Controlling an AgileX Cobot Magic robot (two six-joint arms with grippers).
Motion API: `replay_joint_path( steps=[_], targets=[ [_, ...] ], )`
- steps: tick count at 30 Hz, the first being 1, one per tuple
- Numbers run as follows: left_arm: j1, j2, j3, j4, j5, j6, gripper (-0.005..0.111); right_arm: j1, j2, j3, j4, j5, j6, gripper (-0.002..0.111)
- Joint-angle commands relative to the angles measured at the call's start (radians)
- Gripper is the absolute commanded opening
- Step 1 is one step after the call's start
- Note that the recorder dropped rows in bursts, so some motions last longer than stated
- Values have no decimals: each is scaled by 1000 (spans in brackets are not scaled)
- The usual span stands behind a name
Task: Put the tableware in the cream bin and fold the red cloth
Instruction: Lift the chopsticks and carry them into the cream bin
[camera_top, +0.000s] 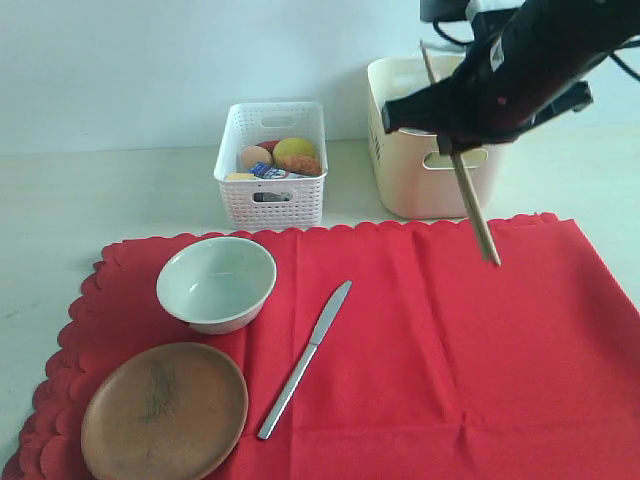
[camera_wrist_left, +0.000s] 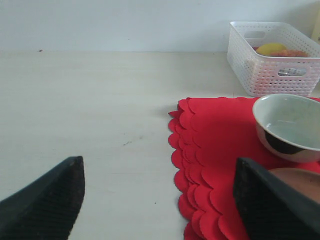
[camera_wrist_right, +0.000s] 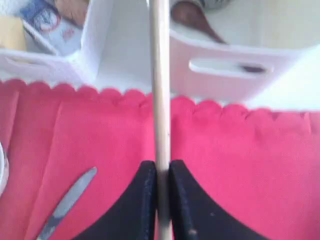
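My right gripper (camera_top: 455, 138) (camera_wrist_right: 161, 167) is shut on the wooden chopsticks (camera_top: 478, 215) (camera_wrist_right: 160, 90). It holds them in the air, slanting down over the far edge of the red cloth (camera_top: 420, 350) (camera_wrist_right: 240, 160), just in front of the cream bin (camera_top: 400, 180) (camera_wrist_right: 225, 75). On the cloth lie the pale bowl (camera_top: 216, 283) (camera_wrist_left: 287, 125), the brown wooden plate (camera_top: 165, 410) (camera_wrist_left: 300, 182) and the metal knife (camera_top: 305, 360) (camera_wrist_right: 67, 205). My left gripper (camera_wrist_left: 159, 170) is open and empty, well above the table beside the scalloped edge of the cloth (camera_wrist_left: 220, 135).
A white perforated basket (camera_top: 272, 165) (camera_wrist_left: 272, 57) with food items stands behind the cloth, left of the cream bin. A dark brown item (camera_wrist_right: 192, 15) lies inside the cream bin. Bare pale tabletop (camera_wrist_left: 100, 100) stretches left of the cloth.
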Motion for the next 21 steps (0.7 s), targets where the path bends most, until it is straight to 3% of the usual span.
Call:
replay_joint_path(
  steps=[1, 17, 21],
  targets=[
    [-5, -4, 3, 1, -11, -2, 78, -72, 60, -121, -7, -116, -89, 0],
    [-5, -4, 3, 1, -11, -2, 78, -214, 537, -647, -7, -402, -284, 0],
    [-5, -4, 3, 1, -11, -2, 78, -234, 640, -706, -7, -476, -338, 0]
  ],
)
